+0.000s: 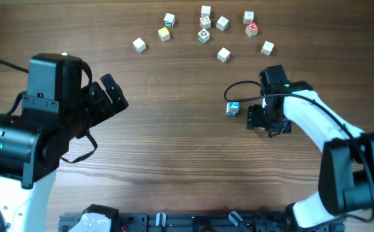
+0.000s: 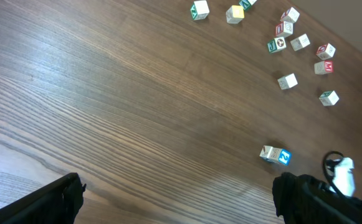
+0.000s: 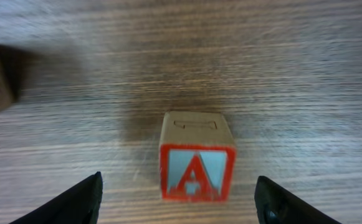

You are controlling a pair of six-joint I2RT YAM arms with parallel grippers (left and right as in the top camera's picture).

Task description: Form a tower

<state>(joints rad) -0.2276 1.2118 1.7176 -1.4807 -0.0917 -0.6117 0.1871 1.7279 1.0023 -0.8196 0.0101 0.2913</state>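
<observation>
overhead: the left end effector hangs over the surface, fingers apart and empty. the right end effector is just beside a blue-marked cube; loose cubes lie scattered along the far edge.

left wrist: the blue-marked cube rests on another cube.

right wrist: fingers stand apart on either side of a red-and-white "a" cube, which rests on the surface untouched.

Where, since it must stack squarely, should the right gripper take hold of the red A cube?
Pinch the A cube by the two faces flanking its lettered one, straight in from the right gripper. It sits free on the table, square between the open fingers, slightly off centre, so centre on it first.
</observation>
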